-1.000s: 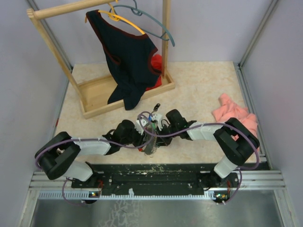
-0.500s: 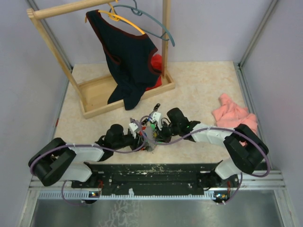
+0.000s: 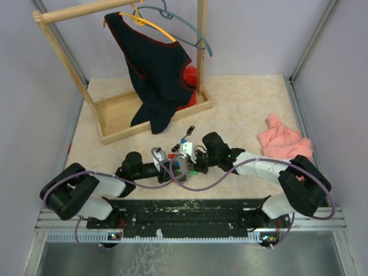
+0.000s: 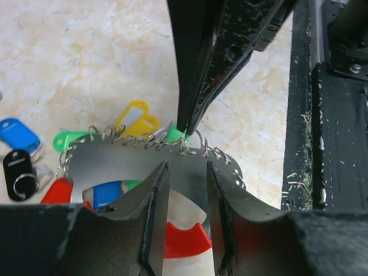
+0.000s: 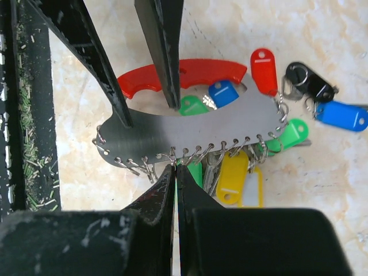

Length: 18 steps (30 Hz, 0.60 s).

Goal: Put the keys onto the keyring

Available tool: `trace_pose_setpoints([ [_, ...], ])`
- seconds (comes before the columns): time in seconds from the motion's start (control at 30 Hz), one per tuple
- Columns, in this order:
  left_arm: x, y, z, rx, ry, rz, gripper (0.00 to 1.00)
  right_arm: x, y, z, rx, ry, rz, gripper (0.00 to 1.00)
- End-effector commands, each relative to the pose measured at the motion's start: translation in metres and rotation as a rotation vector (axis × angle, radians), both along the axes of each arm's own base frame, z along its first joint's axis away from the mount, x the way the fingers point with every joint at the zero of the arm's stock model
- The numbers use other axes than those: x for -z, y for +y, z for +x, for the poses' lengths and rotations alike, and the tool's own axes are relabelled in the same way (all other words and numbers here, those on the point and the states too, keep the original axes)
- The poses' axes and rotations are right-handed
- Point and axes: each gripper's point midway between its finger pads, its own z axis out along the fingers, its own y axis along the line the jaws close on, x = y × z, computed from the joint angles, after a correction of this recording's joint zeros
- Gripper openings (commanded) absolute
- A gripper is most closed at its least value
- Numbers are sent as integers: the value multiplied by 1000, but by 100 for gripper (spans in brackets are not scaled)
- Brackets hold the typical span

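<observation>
Twin arms of one build: the left arm (image 3: pixel 106 185) and the right arm (image 3: pixel 261 167) pair smooth white link shells with bulky, rounded black joint housings; a thin purple cable (image 3: pixel 195 187) trails in loose loops along each; the bases (image 3: pixel 118 221) are black; the left gripper (image 4: pixel 187 167) and the right gripper (image 5: pixel 175 168) taper to long matt-black fingers (image 4: pixel 150 221), wedge-shaped, scuffed and flecked with white.

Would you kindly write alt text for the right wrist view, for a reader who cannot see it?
The right gripper, shut, sits at the lower edge of the keyring, a grey plate with a red arc, held above the table. The keys, tagged red, blue, green, yellow and black, fan around it; the left gripper reaches in from the top, jaws apart.
</observation>
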Motion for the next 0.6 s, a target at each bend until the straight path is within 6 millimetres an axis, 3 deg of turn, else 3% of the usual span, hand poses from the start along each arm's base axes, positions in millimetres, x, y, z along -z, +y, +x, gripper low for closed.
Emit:
trace_pose_setpoints([
  [0.0, -16, -9, -8, 123, -160, -60, 38, -40, 17, 6, -114, -168, 111, 0],
  [0.17, -16, -13, -3, 148, -190, -71, 38, -44, 18, 6, -160, -228, 115, 0],
  [0.3, -12, -15, 5, 160, -178, -60, 36, -46, 19, 6, -191, -254, 120, 0],
  [0.4, -10, -17, 10, 159, -181, -53, 27, -46, 19, 5, -206, -265, 120, 0],
  [0.57, -5, -22, 12, 198, -168, -34, 27, -46, 20, 6, -212, -274, 116, 0],
])
